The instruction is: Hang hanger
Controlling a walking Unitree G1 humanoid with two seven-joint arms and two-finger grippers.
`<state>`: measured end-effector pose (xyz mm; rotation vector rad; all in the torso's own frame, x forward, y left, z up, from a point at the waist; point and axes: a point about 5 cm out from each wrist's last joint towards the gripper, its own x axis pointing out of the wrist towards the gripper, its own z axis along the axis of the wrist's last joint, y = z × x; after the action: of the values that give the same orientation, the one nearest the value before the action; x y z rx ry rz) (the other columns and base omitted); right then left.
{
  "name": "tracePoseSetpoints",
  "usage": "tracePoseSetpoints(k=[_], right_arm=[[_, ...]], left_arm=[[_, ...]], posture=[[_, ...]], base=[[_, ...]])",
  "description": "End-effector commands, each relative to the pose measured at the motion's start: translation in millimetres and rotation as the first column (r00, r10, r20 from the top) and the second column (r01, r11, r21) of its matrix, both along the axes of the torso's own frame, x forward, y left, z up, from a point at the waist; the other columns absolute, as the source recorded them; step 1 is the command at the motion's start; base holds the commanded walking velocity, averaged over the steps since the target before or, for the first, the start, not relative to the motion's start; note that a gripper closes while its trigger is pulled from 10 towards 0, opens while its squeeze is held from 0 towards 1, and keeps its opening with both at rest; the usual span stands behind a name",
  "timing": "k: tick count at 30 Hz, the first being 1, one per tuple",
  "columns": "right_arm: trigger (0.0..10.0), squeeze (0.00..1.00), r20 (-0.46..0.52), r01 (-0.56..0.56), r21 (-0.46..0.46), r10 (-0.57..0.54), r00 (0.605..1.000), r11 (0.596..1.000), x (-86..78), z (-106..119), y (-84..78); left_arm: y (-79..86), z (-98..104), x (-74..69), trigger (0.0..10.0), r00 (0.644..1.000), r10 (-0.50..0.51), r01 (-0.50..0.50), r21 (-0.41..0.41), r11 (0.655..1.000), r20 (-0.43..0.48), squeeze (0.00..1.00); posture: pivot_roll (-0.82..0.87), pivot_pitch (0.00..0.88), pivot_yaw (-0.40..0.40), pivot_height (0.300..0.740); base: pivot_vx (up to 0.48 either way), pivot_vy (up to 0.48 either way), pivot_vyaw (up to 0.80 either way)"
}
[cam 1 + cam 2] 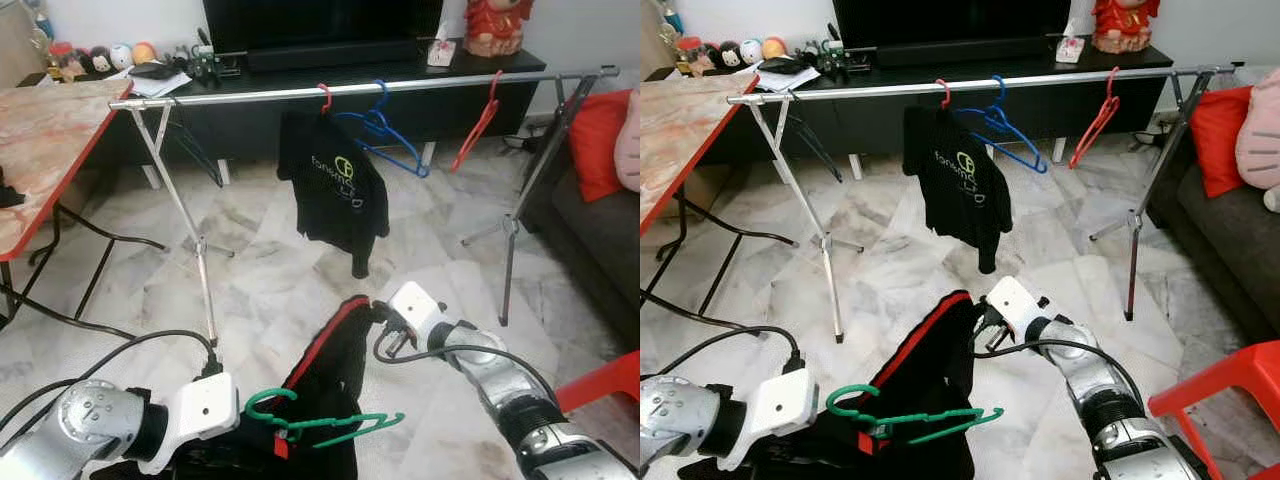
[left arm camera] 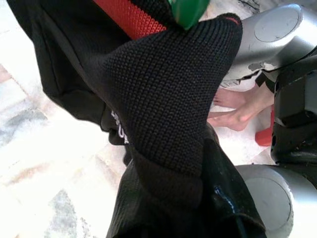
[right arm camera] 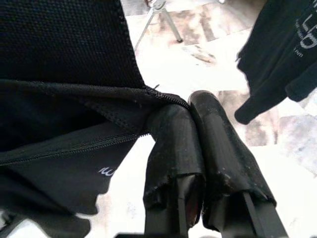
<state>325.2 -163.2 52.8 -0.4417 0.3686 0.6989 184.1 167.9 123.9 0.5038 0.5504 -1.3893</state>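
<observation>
Nearest the robot, low over the floor, the left gripper (image 1: 250,418) carries the green hanger (image 1: 320,425) w/ the black garment (image 1: 325,380) bunched on it; its fingers are buried under cloth, so can't tell how far they're parted. Just ahead, the right gripper (image 3: 198,124) has its fingers pressed together on the garment's edge near the red trim, holding that corner up.

Step in hand, by my read: dressing the hanger, i.e. garment going onto it, not yet hung. Next move prob needs the cloth seated on both hanger arms, then hook lifted to the rail (image 1: 420,85).

Further off, the rail spans the room on tripod legs. Near its middle hangs a black shirt (image 1: 335,185) on a red hanger, a blue hanger (image 1: 385,130) just beside it, another red hanger (image 1: 478,125) toward the rail's right end. Bare stretch at the rail's left end looks usable.

Hard to make out: hanger's arms inside the fabric; a person's bare feet (image 2: 233,106) past the garment in left wrist view.
</observation>
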Motion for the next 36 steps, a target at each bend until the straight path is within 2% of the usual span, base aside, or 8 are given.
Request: tracePoseSetpoints(k=[1, 11, 14, 17, 28, 36], right_arm=[[10.0, 1.00, 0.009, -0.006, 0.010, 0.006, 1.000, 1.000, 3.7, 6, 0.4], [10.0, 1.00, -0.017, -0.063, -0.020, 0.063, 0.998, 0.998, 1.1, 4, 0.4], [10.0, 1.00, -0.088, -0.200, -0.043, 0.196, 0.977, 0.979, -5.0, 2, 1.8], [10.0, 1.00, -0.098, -0.220, -0.047, 0.214, 0.972, 0.974, -6.4, 2, 1.6], [10.0, 1.00, -0.156, -0.280, 0.019, 0.280, 0.947, 0.960, -10.5, 2, 1.8], [10.0, 1.00, -0.218, -0.347, 0.045, 0.348, 0.912, 0.937, -15.8, 1, -1.7]], left_arm=[[2.5, -2, -0.4, 10.0, 1.000, -0.008, 0.008, 0.016, 1.000, 0.003, 0.00], [1.6, -2, 2.2, 10.0, 1.000, 0.004, -0.004, 0.011, 1.000, 0.013, 0.00], [-2.1, -3, 6.5, 10.0, 0.999, 0.029, -0.029, -0.011, 1.000, 0.033, 0.00], [-4.0, -2, 7.0, 10.0, 0.999, 0.032, -0.031, -0.021, 0.999, 0.037, 0.00], [-5.5, -2, 8.5, 10.0, 0.998, 0.033, -0.031, -0.031, 0.999, 0.045, 0.00], [-7.3, -2, 8.5, 10.0, 0.999, 0.022, -0.021, -0.036, 0.999, 0.045, 0.00]], posture=[[-0.06, 0.040, 0.028, 0.740], [-0.06, 0.040, 0.028, 0.740], [-0.06, 0.038, 0.033, 0.740], [-0.06, 0.038, 0.034, 0.740], [-0.06, 0.038, 0.039, 0.740], [-0.06, 0.038, 0.039, 0.740]], base=[[0.000, 0.000, 0.00], [0.000, 0.000, 0.00], [0.000, 0.000, 0.00], [0.000, 0.000, 0.00], [0.000, 0.000, 0.00], [0.000, 0.000, 0.00]])
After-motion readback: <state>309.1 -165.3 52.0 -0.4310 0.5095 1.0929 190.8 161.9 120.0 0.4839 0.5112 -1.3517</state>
